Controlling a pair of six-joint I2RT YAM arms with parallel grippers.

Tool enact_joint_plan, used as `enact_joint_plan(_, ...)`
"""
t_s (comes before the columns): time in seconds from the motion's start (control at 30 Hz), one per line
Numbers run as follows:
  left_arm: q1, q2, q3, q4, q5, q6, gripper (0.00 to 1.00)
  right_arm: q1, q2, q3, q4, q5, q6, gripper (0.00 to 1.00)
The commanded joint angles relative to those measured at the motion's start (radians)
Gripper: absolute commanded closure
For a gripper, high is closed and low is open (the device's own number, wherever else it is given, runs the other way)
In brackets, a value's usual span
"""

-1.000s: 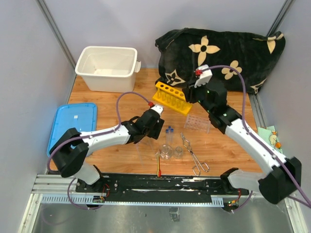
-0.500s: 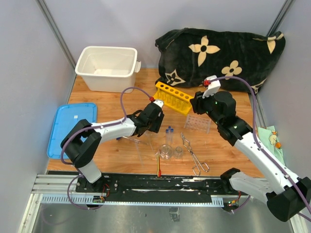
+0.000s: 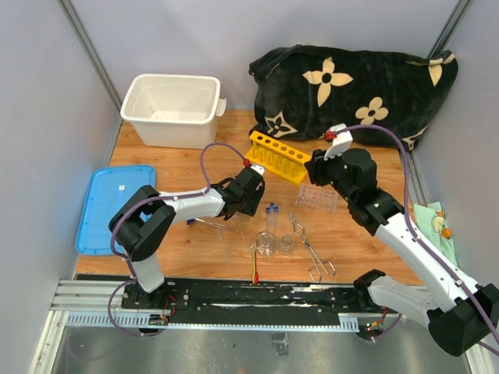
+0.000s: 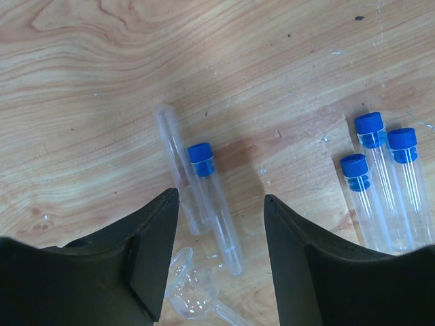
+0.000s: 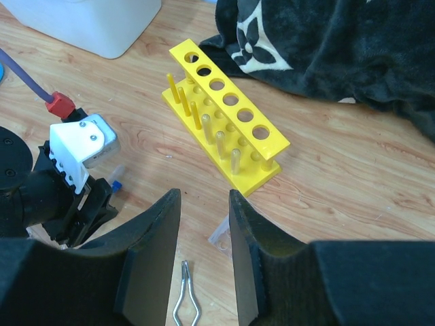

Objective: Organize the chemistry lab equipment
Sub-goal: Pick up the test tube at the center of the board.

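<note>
My left gripper point(image 4: 221, 200) is open and hovers low over the wood. A blue-capped clear tube point(image 4: 214, 204) lies flat between its fingers, untouched. An uncapped clear tube point(image 4: 173, 159) lies beside it, and a small clear glass piece point(image 4: 194, 292) sits below. Three more blue-capped tubes point(image 4: 387, 187) lie to the right. From above, the left gripper point(image 3: 248, 195) is just left of the tubes point(image 3: 270, 210). My right gripper point(image 5: 204, 197) is open and empty, above the clear plastic rack point(image 5: 219, 234) and near the yellow holed rack point(image 5: 228, 112).
Two small beakers point(image 3: 276, 244), metal tongs point(image 3: 312, 249) and a red-tipped stick point(image 3: 256, 269) lie near the front edge. The white tub point(image 3: 171, 109) stands at the back left, its blue lid point(image 3: 117, 206) at the left. The black flowered cloth point(image 3: 351, 86) fills the back right.
The left arm swung its elbow in and its gripper shifted slightly toward the tubes, jaws narrowing a little. The right wrist moved right and down, away from the cloth.
</note>
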Motion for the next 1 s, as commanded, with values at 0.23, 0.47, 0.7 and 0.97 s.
enact_joint_plan(0.23, 0.004, 0.008, 0.034, -0.019, -0.016, 0.010, 0.43, 0.010, 0.002, -0.009, 0.011, 0.015, 0.010, 0.64)
enact_joint_plan(0.47, 0.004, -0.079, 0.047, -0.063, -0.048, 0.008, 0.43, 0.009, 0.026, -0.005, 0.023, -0.002, 0.015, 0.64)
enact_joint_plan(0.7, 0.019, -0.118, 0.053, -0.087, -0.075, 0.003, 0.42, 0.011, 0.047, 0.006, 0.028, -0.020, 0.019, 0.64)
enact_joint_plan(0.97, 0.068, -0.080, 0.008, -0.047, -0.015, -0.032, 0.44, 0.010, 0.047, 0.007, 0.025, -0.020, 0.018, 0.64)
